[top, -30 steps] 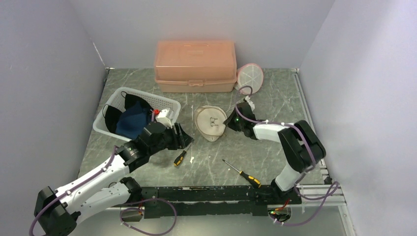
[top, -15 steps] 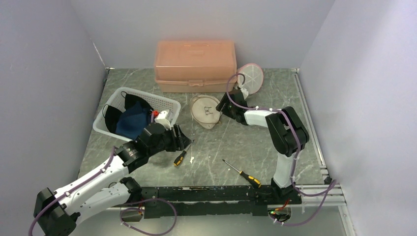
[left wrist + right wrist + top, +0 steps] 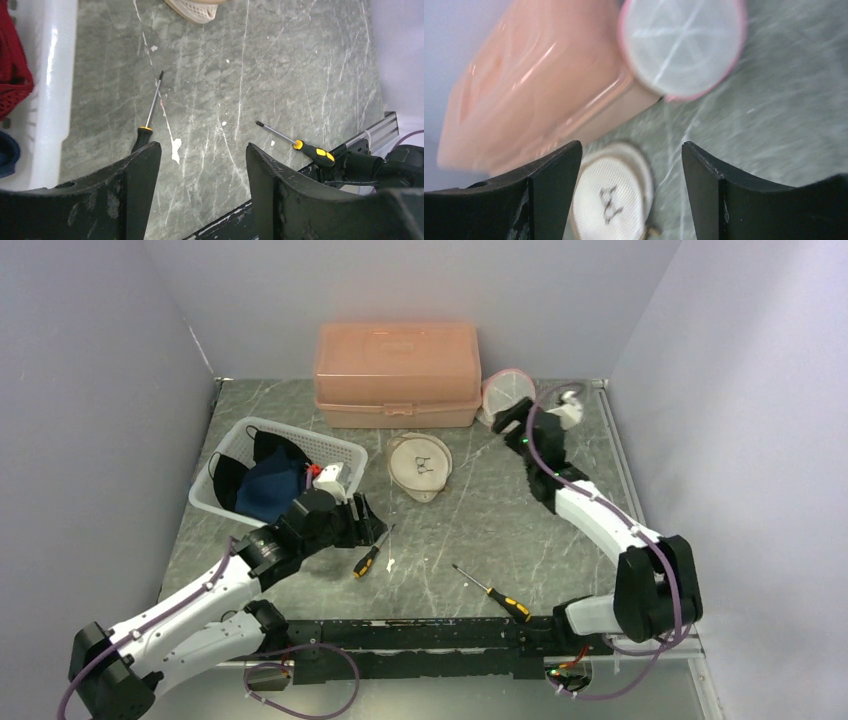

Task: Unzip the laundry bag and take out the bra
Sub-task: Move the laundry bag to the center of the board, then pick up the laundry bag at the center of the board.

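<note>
**Right pincer (image 3: 630,150) lets go of the laundry bag (image 3: 420,466) and swings away**

On the left little has altered. The left pincer (image 3: 202,150) hangs low over the table (image 3: 480,525), its jaws apart and empty, a shade wider than a second ago, with a screwdriver (image 3: 149,112) just below it. In the middle, the beige mesh laundry bag has slid back toward the far wall and now lies alone. A second ago the right pincer was pinched at the bag's right edge. Now it is spread wide, holds nothing, and has swung to the far right, close to a pink-rimmed mesh disc (image 3: 505,388). I'd judge that a release after a tug at the zip, though I cannot tell whether the zip is open. The bra is not out. It is likely still inside.

As for containers, the white basket (image 3: 300,434) on the left holds dark and blue cloth and something red. The pink box (image 3: 395,360) at the back is shut, so its contents are hidden.
</note>
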Available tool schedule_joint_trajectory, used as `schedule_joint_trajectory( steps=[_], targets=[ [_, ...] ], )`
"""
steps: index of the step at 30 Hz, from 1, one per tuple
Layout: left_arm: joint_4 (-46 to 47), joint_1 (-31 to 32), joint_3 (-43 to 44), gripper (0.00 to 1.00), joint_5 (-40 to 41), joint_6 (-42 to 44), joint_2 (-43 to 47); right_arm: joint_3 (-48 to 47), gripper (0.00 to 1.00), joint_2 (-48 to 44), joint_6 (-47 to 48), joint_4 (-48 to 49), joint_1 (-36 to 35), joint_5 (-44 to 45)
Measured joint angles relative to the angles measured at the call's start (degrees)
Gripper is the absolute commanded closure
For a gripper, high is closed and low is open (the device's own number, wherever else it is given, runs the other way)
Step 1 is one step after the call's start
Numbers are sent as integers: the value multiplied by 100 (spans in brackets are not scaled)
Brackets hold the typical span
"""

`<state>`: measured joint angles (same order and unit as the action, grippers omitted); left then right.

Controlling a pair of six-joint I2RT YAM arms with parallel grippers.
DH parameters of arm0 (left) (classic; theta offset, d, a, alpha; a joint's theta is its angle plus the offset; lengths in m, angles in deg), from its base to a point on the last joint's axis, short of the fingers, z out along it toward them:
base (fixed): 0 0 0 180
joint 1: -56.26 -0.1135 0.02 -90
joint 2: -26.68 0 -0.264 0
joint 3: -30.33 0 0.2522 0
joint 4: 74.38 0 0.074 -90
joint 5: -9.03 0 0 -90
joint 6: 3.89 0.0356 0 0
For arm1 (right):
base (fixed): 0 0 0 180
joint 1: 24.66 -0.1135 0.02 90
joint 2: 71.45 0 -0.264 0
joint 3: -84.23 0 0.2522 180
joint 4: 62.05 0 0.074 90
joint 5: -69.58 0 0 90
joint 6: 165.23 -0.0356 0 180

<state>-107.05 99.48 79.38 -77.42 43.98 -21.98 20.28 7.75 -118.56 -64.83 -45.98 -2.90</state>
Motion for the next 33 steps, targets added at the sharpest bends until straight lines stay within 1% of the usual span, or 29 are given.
schedule_joint_trajectory(
  steps=[2,4,7,9,13,17,21,23,25,30,31,33],
  targets=[
    [-101,0,55,24,111,42,122,175,23,-197,-238,111,612,-92],
    [-203,0,105,22,243,59,280,284,26,-133,-457,343,1309,-511],
    [-258,0,129,22,402,74,529,645,31,243,-837,1095,2315,-1235],
    [-289,0,129,22,457,76,658,789,31,732,-1119,1637,2677,-1687],
    [-286,0,129,22,463,129,702,756,22,2114,-1679,2857,2837,-2566],
    [-282,0,129,21,378,289,610,481,21,3233,-2072,3620,2835,-3128],
    [-275,0,129,21,365,415,568,83,21,3860,-2271,4050,2876,-3335],
    [-225,0,129,21,365,463,570,-144,23,4083,-2334,4258,2903,-3403],
    [-157,0,129,21,367,503,568,-321,29,4247,-2382,4444,2920,-3449],
    [-87,0,136,22,369,514,435,-678,49,4682,-2531,4903,2929,-3578],
    [-87,0,138,22,369,514,391,-708,50,4765,-2575,4990,2929,-3606],
    [-92,0,138,22,369,514,334,-710,51,4887,-2669,5136,2927,-3633]
  ],
)
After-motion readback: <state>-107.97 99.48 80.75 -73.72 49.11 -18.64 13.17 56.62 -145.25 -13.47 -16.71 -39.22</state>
